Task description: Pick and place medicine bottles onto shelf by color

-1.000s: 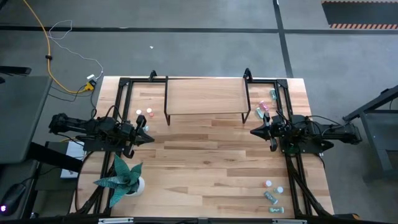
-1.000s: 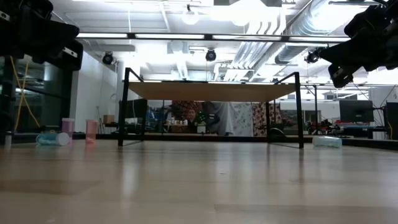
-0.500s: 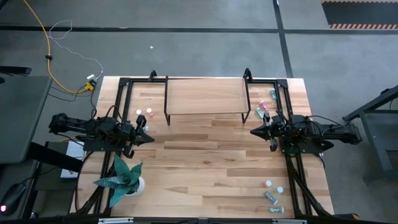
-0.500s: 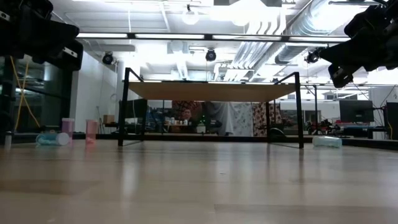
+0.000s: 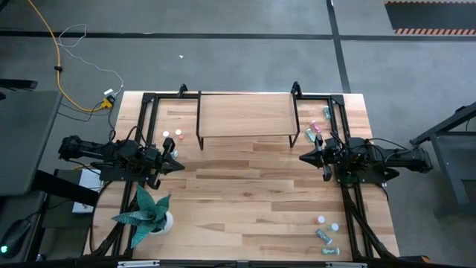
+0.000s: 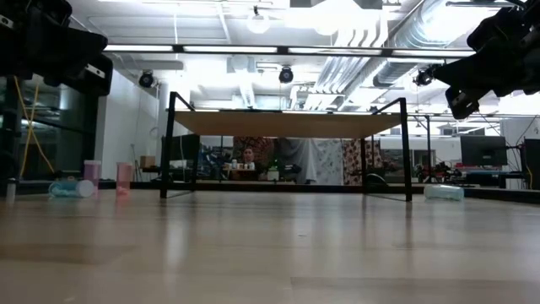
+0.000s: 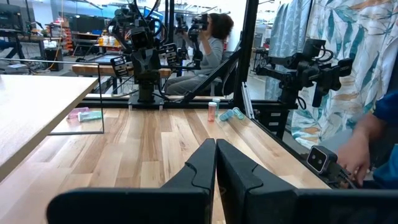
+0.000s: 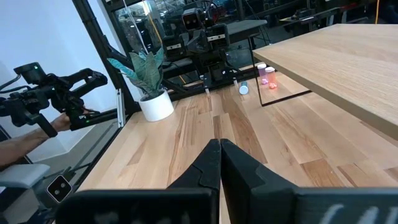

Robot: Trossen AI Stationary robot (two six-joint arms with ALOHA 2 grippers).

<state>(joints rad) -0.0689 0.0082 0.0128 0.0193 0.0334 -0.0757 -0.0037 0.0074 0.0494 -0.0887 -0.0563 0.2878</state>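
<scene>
Left gripper (image 5: 176,165) and right gripper (image 5: 303,158) hover mid-frame, jaws pressed together, empty. Shelf (image 5: 245,115) stands top centre; bottles (image 5: 172,135) lie at its sides and lower right of the bench (image 5: 245,201).

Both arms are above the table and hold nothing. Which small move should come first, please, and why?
Probably the left gripper should open and reach toward the bottles standing beside the shelf leg on its side. Both it and the right gripper are shut and empty, the shelf top is bare, and that small group looks like the nearest one to it.
</scene>
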